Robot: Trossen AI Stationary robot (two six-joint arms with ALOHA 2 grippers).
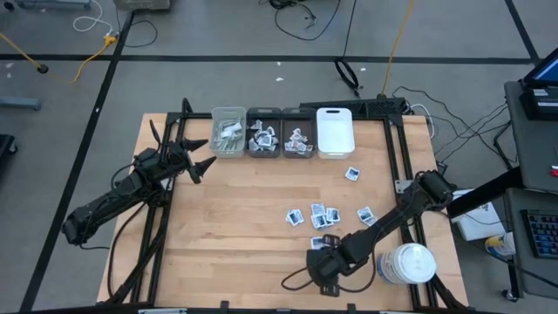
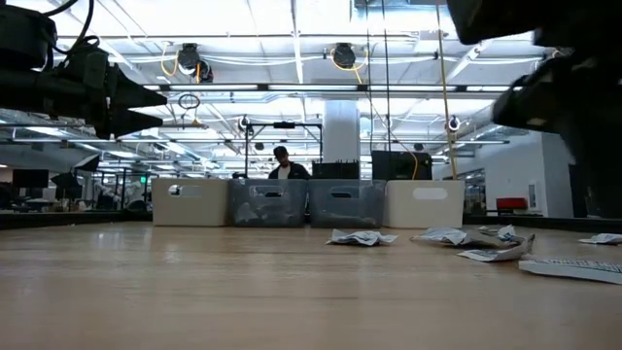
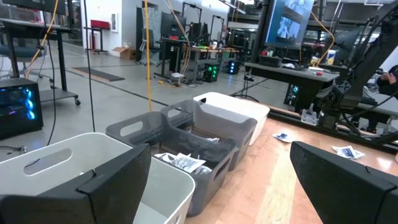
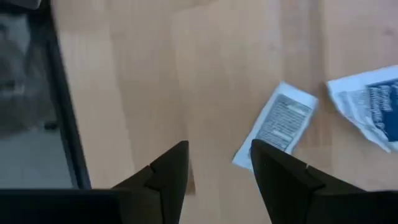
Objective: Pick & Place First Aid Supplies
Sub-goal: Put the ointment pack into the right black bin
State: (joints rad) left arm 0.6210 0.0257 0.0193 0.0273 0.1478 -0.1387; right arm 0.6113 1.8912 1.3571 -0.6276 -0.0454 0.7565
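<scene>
Right gripper (image 4: 219,163) sits low over the table's near edge, fingers parted, nothing between them. Just past its fingertips lies a sachet (image 4: 278,124): flat, white-grey, dark print, flat on the wood. A second one with blue print (image 4: 368,107) is beside it. More sachets (image 1: 316,215) are scattered mid-table, one (image 1: 352,174) near the white bin (image 1: 334,132). Left gripper (image 1: 199,155) hovers by the bins (image 1: 265,133), fingers spread, empty. Jar (image 1: 407,264) sits beside the right arm.
</scene>
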